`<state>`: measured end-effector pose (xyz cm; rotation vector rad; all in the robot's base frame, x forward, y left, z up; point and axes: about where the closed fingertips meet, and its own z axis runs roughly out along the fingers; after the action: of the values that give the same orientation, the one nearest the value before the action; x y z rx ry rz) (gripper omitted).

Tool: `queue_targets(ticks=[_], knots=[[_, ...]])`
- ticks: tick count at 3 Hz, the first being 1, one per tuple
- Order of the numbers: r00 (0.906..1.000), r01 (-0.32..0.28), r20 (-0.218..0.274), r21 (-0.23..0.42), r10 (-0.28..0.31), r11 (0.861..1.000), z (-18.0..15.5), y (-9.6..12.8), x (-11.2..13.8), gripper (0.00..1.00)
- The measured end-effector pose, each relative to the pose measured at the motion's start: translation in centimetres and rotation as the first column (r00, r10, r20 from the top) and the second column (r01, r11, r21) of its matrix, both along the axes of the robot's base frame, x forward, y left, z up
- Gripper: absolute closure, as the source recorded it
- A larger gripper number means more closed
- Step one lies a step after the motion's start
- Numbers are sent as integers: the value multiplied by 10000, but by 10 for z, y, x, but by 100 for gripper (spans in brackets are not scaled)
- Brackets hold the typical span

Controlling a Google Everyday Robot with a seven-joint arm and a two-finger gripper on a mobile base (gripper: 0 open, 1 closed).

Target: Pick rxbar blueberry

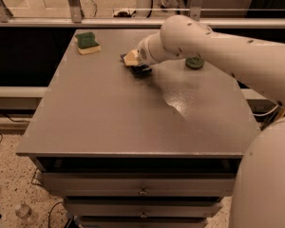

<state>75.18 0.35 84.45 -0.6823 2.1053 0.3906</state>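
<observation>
The rxbar blueberry (140, 70) is a dark flat bar lying on the grey table (109, 118), toward the back middle. Its front and back left ends show; the rest is hidden under my gripper. My gripper (132, 61) reaches in from the right on a thick white arm (218, 46) and sits right over the bar, low at the table surface. Its pale fingertip (130, 58) is above the bar's left end.
A green-topped yellow sponge (87, 42) lies at the back left of the table. A green drink can (194, 62) stands at the back right, partly behind the arm. A rail (133, 23) runs behind the table. Drawers (142, 189) sit below the front edge.
</observation>
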Motion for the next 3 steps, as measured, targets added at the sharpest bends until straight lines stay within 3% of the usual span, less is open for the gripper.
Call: queue_targets(ticks=[1,2,3], knots=[[9933,-1146,-105,262,1149,9931,19,-2,6,100],[9766,-2143,269,352,2135,9761,57,-1,14,100],[9606,-2733,592,213,2716,9617,92,-4,12,100]])
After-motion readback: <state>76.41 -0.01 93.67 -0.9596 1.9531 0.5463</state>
